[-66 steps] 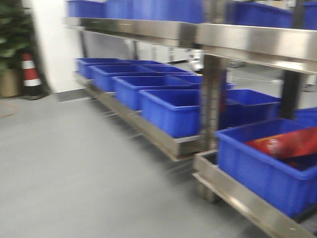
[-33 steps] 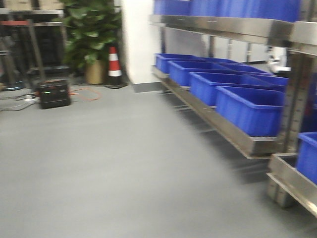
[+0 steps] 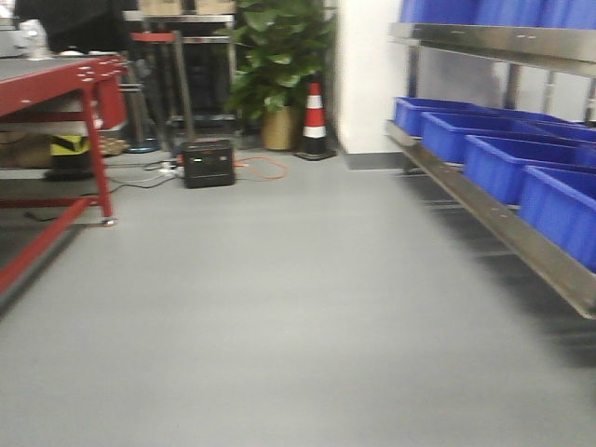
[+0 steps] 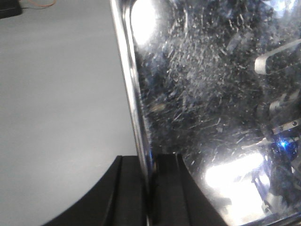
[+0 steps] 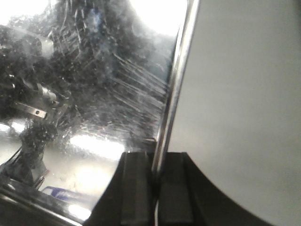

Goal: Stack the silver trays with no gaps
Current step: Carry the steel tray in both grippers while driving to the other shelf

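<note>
A shiny, scratched silver tray (image 4: 202,94) fills the right of the left wrist view, held over grey floor. My left gripper (image 4: 149,162) is shut on its left rolled rim, one black finger on each side. In the right wrist view the same kind of silver tray (image 5: 94,80) fills the left, and my right gripper (image 5: 156,160) is shut on its right rim. The tray's mirror surface reflects ceiling lights and arm parts. No tray and no gripper shows in the front view.
Grey floor (image 3: 279,307) stretches ahead. A steel rack with blue bins (image 3: 494,158) runs along the right. A red-framed table (image 3: 56,102) stands at the left. A black box (image 3: 207,163), an orange cable, a traffic cone (image 3: 315,121) and a potted plant (image 3: 279,65) sit at the back.
The front view has swung left: the rack with blue bins slid to the right edge, and the red table came into view.
</note>
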Tool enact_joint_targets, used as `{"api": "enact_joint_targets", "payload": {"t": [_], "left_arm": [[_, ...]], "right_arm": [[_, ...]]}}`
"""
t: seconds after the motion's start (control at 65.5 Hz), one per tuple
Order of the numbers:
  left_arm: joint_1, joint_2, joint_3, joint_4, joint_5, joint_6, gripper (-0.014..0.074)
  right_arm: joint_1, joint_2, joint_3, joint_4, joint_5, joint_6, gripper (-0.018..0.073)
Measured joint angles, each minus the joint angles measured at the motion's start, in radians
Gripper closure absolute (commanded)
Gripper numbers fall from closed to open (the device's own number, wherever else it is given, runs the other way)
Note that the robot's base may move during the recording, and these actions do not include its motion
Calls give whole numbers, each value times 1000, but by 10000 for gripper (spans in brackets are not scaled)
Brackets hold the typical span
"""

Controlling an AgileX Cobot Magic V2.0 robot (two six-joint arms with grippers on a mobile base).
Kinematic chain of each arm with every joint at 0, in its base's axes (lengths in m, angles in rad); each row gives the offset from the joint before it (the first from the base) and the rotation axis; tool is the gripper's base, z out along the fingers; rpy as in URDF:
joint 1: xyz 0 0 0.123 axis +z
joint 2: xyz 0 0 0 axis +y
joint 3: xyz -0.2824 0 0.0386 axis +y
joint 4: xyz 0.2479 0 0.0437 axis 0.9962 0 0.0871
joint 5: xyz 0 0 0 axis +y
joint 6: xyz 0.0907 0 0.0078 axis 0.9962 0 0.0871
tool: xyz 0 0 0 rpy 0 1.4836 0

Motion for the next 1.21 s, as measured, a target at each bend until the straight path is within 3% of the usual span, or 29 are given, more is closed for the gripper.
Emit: {"api": "enact_joint_targets", "payload": {"t": [1.206], "left_arm": [[0, -2, 0, 0, 0, 0, 604]], "right_arm": [[0, 0, 0, 2, 0, 0, 629]]}}
